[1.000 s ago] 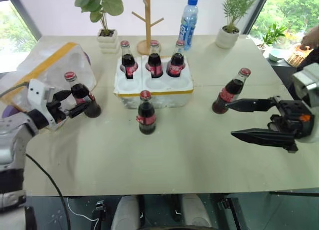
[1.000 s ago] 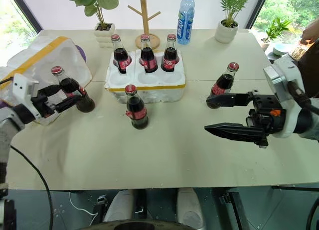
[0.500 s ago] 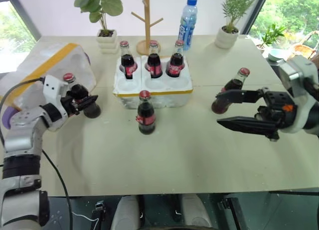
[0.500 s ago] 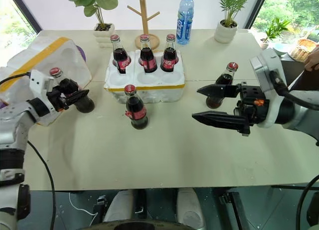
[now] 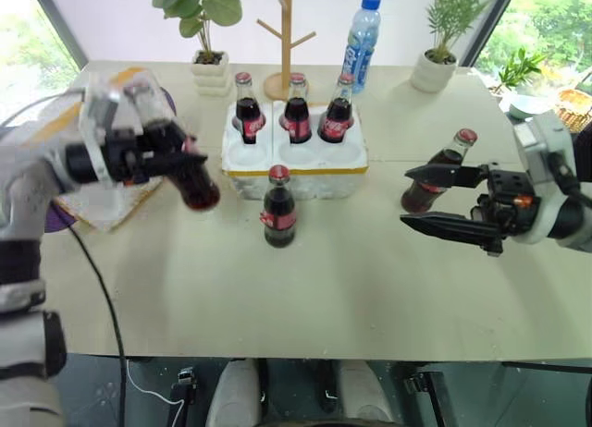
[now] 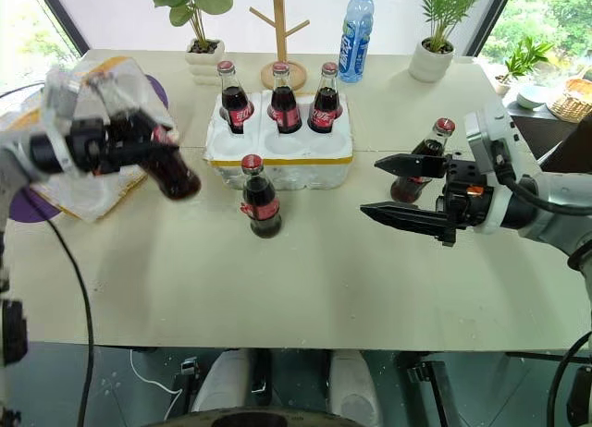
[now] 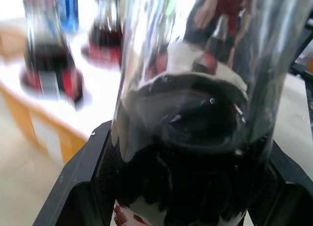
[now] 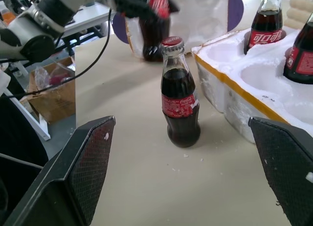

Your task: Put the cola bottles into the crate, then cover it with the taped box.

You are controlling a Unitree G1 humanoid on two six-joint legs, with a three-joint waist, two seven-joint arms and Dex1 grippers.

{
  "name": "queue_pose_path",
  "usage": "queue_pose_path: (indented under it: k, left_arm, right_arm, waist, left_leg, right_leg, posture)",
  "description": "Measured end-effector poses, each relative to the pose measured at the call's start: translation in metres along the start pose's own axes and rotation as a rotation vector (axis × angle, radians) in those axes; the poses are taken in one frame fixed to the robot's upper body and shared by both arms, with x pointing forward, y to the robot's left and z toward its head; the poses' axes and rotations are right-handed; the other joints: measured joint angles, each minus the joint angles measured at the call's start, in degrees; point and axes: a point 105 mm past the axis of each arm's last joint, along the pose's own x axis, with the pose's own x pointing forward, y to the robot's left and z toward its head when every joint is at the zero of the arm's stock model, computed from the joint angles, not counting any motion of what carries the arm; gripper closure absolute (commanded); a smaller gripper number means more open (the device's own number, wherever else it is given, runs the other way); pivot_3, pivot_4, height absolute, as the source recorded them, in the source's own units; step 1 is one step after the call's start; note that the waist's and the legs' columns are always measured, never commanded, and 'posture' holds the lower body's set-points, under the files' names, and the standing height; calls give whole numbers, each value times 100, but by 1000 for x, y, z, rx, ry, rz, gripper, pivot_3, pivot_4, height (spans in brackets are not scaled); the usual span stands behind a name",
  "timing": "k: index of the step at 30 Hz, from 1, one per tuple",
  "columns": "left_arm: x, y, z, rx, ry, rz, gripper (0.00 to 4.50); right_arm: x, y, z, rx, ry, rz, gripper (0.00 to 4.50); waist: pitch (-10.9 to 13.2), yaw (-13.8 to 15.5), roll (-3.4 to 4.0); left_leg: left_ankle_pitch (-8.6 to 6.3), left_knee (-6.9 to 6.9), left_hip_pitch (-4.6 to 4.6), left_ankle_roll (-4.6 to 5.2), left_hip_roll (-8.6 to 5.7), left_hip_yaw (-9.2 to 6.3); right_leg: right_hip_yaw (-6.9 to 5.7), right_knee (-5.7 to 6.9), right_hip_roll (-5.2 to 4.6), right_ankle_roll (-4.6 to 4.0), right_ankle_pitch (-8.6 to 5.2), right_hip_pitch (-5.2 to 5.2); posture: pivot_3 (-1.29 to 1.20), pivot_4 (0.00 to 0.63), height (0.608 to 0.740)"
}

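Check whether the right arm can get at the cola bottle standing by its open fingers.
Probably yes. The right gripper is open, and the cola bottle stands alone on the table just behind the far finger, with nothing between them.

Six small glass cola bottles with red caps and red labels: three (image 5: 296,108) stand in the low white foam crate (image 5: 294,150), one is carried tilted (image 5: 180,164), two stand loose (image 5: 278,208). One tall blue-capped water bottle (image 5: 361,43), three potted plants (image 5: 196,20) and one wooden branch stand (image 5: 285,39) at the far edge, one large yellow-taped foam box at the left end.
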Motion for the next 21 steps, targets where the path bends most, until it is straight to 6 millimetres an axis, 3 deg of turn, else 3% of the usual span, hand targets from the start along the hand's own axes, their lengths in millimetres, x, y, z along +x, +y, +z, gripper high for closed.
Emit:
queue_pose_path:
  k: [5,8,12,21]
  left_arm:
    - [33,26,17,4,-80,51,1836]
    - [48,31,19,33,-82,47,1836]
    - [72,37,0,40,-63,52,1836]
    - [96,43,-32,204,58,91,1836]
  right_arm:
    - [-2,-2,-6,9,1,-24,0]
    - [-3,-4,-7,6,-7,-40,0]
    - [-3,-5,-12,14,-13,-58,0]
    - [0,-10,-23,17,-9,-90,0]
  waist:
    - [3,-4,-5]
    - [3,-29,-5]
    - [4,-10,-7]
    - [5,-3,-8]
  left_leg:
    - [0,7,-6,0,0,-5]
    - [-1,10,-6,2,2,-1]
    - [0,12,-7,2,2,-3]
    - [-2,31,-10,4,5,-3]
  right_leg:
    - [-4,1,8,0,0,-2]
    - [-2,-1,8,1,0,-3]
    - [-2,0,9,1,0,-3]
    - [-2,10,9,1,0,-1]
  posture:
    - [0,150,740]
    - [0,150,740]
    - [0,150,740]
    - [0,150,740]
